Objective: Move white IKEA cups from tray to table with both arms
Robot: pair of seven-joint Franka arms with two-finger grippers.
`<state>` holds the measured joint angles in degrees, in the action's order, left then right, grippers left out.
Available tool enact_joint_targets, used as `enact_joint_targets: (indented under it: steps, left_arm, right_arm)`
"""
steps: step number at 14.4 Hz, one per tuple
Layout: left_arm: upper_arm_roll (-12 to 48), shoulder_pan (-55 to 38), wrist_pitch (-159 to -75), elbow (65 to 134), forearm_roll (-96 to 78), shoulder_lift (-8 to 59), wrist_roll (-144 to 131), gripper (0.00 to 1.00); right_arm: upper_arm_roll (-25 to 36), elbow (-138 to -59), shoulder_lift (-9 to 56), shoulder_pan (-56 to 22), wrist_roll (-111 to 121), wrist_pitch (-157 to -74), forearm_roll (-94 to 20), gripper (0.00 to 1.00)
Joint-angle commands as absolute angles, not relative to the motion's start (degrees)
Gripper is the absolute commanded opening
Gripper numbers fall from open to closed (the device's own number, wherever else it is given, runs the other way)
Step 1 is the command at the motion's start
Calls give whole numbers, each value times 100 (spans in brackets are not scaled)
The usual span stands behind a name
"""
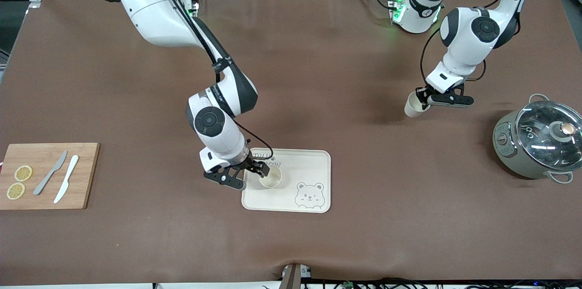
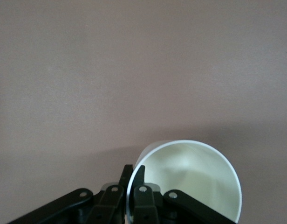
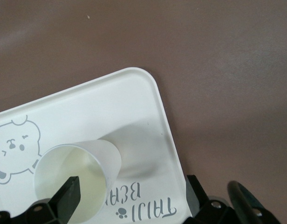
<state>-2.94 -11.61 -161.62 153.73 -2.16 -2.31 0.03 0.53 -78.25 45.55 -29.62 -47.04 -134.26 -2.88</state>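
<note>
A: What else is on the table [image 1: 318,75]?
B: A cutting board [image 1: 47,175] with two knives and lemon slices at the right arm's end; a lidded pot [image 1: 539,143] at the left arm's end.

A: And the arms?
B: The right end effector [image 1: 254,175] reaches down over the bear-print tray [image 1: 313,161], fingers spread close to a white cup [image 1: 271,178] standing on it. The left end effector [image 1: 425,100], over bare table, is clamped on the second cup's [image 1: 414,106] rim, cup tilted.

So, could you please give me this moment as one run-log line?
right gripper: open near first cup on tray | left gripper: shut on second cup, above table
</note>
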Motion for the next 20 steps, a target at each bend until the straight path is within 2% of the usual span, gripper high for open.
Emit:
enact_joint_targets:
  steps: [1,4,17,20]
  left_arm:
    - [-211,-1081,-16820,15390,-360,244,185,0]
    - [-193,-1081,-17270,15337,-352,676,176,0]
    - [97,-1081,-17271,15337,-738,686,149,0]
    - [97,-1081,-17271,15337,-747,694,158,0]
  right_arm:
    - [114,-7559,4781,-3067,-4887,-13517,-176,100]
    - [114,-7523,4895,-3094,-4896,-13631,-176,100]
    - [141,-7515,5186,-3199,-4887,-14036,-105,100]
    - [132,-7515,5186,-3182,-4887,-14036,-114,72]
